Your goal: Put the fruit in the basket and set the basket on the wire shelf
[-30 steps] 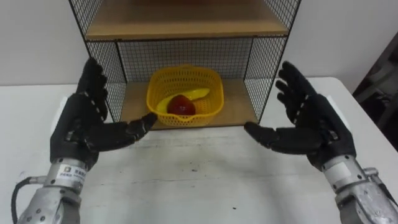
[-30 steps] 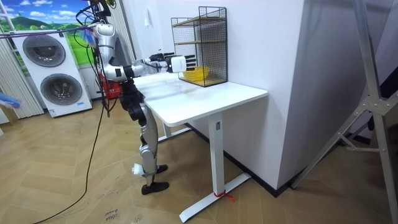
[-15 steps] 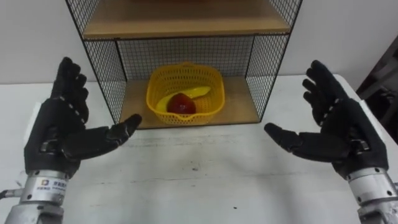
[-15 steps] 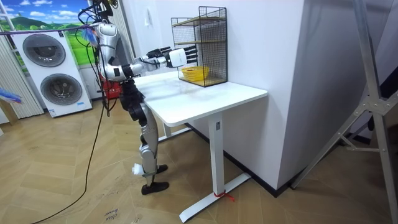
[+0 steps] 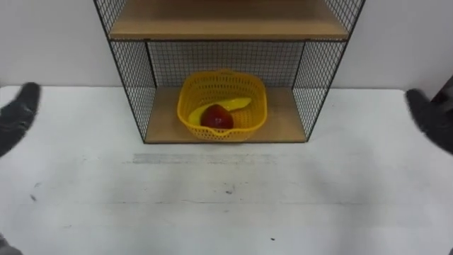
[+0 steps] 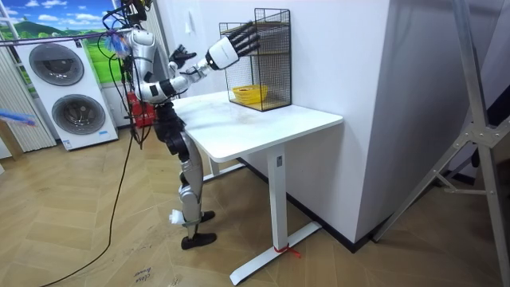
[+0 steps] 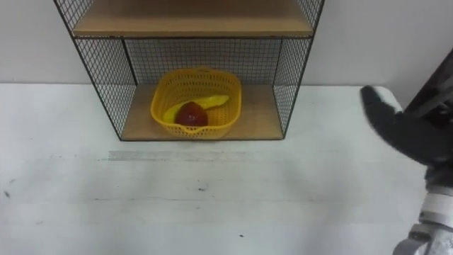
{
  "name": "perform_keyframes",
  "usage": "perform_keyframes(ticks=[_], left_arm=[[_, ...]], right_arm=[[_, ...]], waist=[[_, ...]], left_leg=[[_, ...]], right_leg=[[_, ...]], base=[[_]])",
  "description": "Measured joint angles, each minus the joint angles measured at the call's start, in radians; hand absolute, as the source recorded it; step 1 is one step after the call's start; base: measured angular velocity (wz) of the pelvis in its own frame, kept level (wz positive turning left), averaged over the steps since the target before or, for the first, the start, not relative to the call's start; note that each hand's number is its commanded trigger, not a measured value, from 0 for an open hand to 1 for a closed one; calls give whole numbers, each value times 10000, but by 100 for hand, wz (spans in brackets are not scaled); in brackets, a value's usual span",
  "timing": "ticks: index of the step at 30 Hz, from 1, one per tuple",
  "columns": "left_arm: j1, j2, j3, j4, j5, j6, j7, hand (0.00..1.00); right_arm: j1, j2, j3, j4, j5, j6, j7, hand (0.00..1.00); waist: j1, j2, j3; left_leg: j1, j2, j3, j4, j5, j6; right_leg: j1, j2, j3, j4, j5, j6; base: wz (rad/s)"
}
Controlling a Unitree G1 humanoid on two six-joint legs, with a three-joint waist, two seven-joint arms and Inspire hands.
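1. Since the earlier frame both hands have lifted and moved apart. The left hand (image 5: 15,117) is now at 9 o'clock and the right hand (image 7: 400,131) at 3 o'clock, both wide and holding nothing.
2. The basket (image 5: 221,106), with the red fruit (image 5: 219,117) and the banana (image 5: 231,106) in it, sits in the wire shelf (image 5: 131,85) at 12 o'clock.
3. I think the hands should draw back well clear of the wire walls.
4. I can read no writing.

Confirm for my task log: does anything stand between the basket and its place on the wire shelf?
Nothing visible does: the basket, with the fruit inside, already sits on the bottom board of the wire shelf.
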Motion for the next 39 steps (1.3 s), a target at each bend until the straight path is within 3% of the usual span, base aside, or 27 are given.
perform_keyframes(ticks=[1,4,6,7,9,10,12,13,15,16,18,19,21,23,24,25,28,31,33,36,39], left_arm=[[-12,132,472,-136,319,-58,690,0],[14,698,2193,-151,516,-282,2365,0],[113,1234,3756,242,173,-530,3518,0],[172,1387,4107,373,-111,-552,3796,0],[695,1689,5103,1152,-1606,-736,4640,0],[834,1687,5259,1455,-2059,-744,4796,0],[1368,1706,5587,3291,-3681,-681,5243,0],[1473,1706,5600,3843,-4114,-634,5330,0],[1643,1742,5479,6050,-5971,-530,5446,0],[1645,1740,5364,6601,-6350,-471,5446,0],[1737,1649,4456,8929,-7365,-336,5175,0],[1726,1625,4236,9514,-7616,-262,5042,0],[1710,1380,3371,11840,-8343,-84,4346,0],[1633,1150,2815,13221,-8375,122,3805,0],[1617,943,2643,13735,-8382,211,3464,0],[1603,877,2524,14039,-8348,248,3247,0],[1512,633,2254,15368,-8076,499,2190,0],[1132,505,1347,16544,-6797,965,1192,0],[704,442,499,16971,-5677,1594,348,0],[255,342,180,17028,-4162,2220,-756,0],[-131,356,-198,17025,-2931,2575,-1406,0]], right_arm=[[-28,-171,-482,-37,130,-71,-565,0],[7,-646,-1873,-94,445,-308,-1945,0],[156,-832,-3288,-39,1271,-529,-2881,0],[233,-880,-3580,-39,1564,-569,-3191,0],[529,-896,-4368,430,2734,-913,-4031,0],[619,-906,-4552,697,3025,-936,-4161,0],[1166,-949,-4983,2109,4212,-798,-4666,0],[1258,-949,-5034,2477,4630,-719,-4823,0],[1531,-953,-5004,3883,6187,-524,-5204,0],[1571,-943,-4950,4362,6422,-456,-5220,0],[1819,-821,-4413,6183,7341,-315,-5139,0],[1904,-788,-4271,6634,7728,-266,-5052,0],[1921,-419,-3798,8846,8788,-220,-4680,0],[1795,18,-3530,10544,9109,-227,-4446,0],[1669,269,-3395,11571,9150,-227,-4334,0],[1603,326,-3238,12138,9158,-227,-4256,0],[1104,447,-2523,14665,9129,71,-3566,0],[435,505,-1496,16309,8979,576,-2825,0],[-309,490,-783,17177,8081,1167,-2134,0],[-1080,367,-105,17670,6316,1799,-1146,0],[-1544,182,821,17786,4468,2304,-237,0]], waist=[[-5,-19,-25],[43,20,14],[40,126,35],[43,153,35],[37,154,27],[36,188,1],[24,313,-99],[27,348,-109],[-51,444,-92],[-47,456,-91],[11,449,-91],[10,440,-97],[-7,318,-159],[-52,230,-143],[-68,195,-143],[-76,182,-142],[-284,144,-125],[-373,92,-122],[-527,23,-84],[-560,-10,-69],[-493,-20,-65]], left_leg=[[-61,-23,-73,5,8,-7],[-113,-73,-139,21,30,-20],[-195,-50,-200,113,11,-22],[-225,-52,-205,155,-9,-25],[-261,-72,-169,156,-43,-21],[-277,-71,-159,165,-52,-17],[-483,-96,-91,195,-57,-8],[-551,-107,-86,224,-57,-7],[-751,-133,-95,290,-60,-2],[-786,-128,-95,313,-65,6],[-784,-96,-4,291,-83,24],[-777,-89,18,282,-96,37],[-757,-88,49,265,-149,38],[-769,-60,87,321,-218,44],[-756,-40,136,346,-250,64],[-734,-34,153,345,-259,66],[-500,-49,167,296,-308,80],[-200,7,415,224,-307,77],[63,27,492,118,-305,73],[269,57,621,54,-305,75],[332,62,659,-60,-277,35]], right_leg=[[-47,-3,-27,8,-14,4],[-95,-11,-50,-2,-22,-1],[-150,-19,-51,41,-51,-8],[-187,-28,-48,109,-85,-5],[-307,-97,-55,362,-218,-10],[-328,-110,-61,381,-227,-9],[-666,-187,-8,670,-323,0],[-759,-201,18,747,-340,1],[-948,-239,16,905,-397,9],[-969,-244,-22,907,-396,7],[-968,-244,-4,880,-384,-7],[-968,-243,14,880,-386,-8],[-940,-244,81,844,-359,-65],[-898,-241,65,820,-354,-75],[-871,-242,46,819,-408,15],[-849,-245,38,817,-416,30],[-616,-266,45,805,-451,-7],[-377,-278,113,804,-416,78],[-107,-255,140,650,-368,57],[32,-238,257,603,-319,26],[105,-218,265,438,-179,69]], base=[[14],[6],[4],[0],[0],[-5],[-7],[0],[0],[0],[-4],[-6],[0],[6],[3],[-5],[-3],[-5],[-2],[-18],[-3]])
